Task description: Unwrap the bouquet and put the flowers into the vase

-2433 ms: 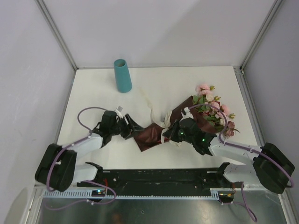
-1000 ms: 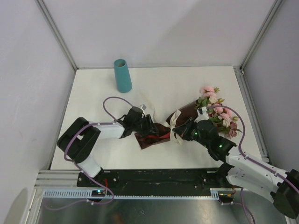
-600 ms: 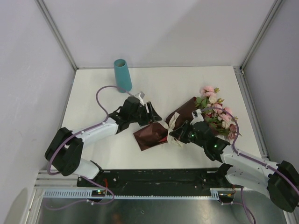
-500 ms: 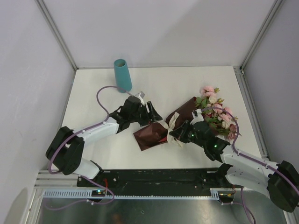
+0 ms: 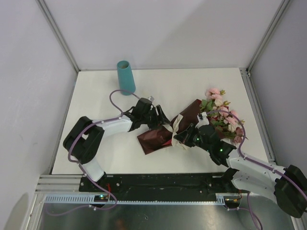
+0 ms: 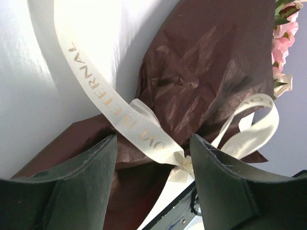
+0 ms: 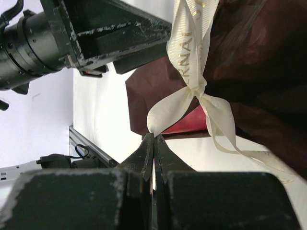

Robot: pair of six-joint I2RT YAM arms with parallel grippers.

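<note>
Cream ribbon (image 6: 120,112) is being undone at the bouquet's (image 5: 191,111) knot.
Right claw (image 7: 153,139), pressed together, is pinching a ribbon loop; left claw (image 6: 152,143), spread, is straddling the tail beside the knot. Ideally the left should be closing on ribbon alone, sparing the dark red wrapping (image 6: 201,62), then pulling away. Bouquet is lying on the bench (image 5: 172,86), vase (image 5: 125,76) well apart.

Dark red wrapping paper (image 5: 152,140), cream ribbon (image 6: 120,115) with gold lettering, pink blooms (image 5: 214,93), teal vase (image 5: 125,77).

vase (image 5: 125,77) upright | bouquet (image 5: 153,139) flat | left tool (image 5: 161,121), right tool (image 5: 178,138) at ribbon (image 5: 175,125)
</note>
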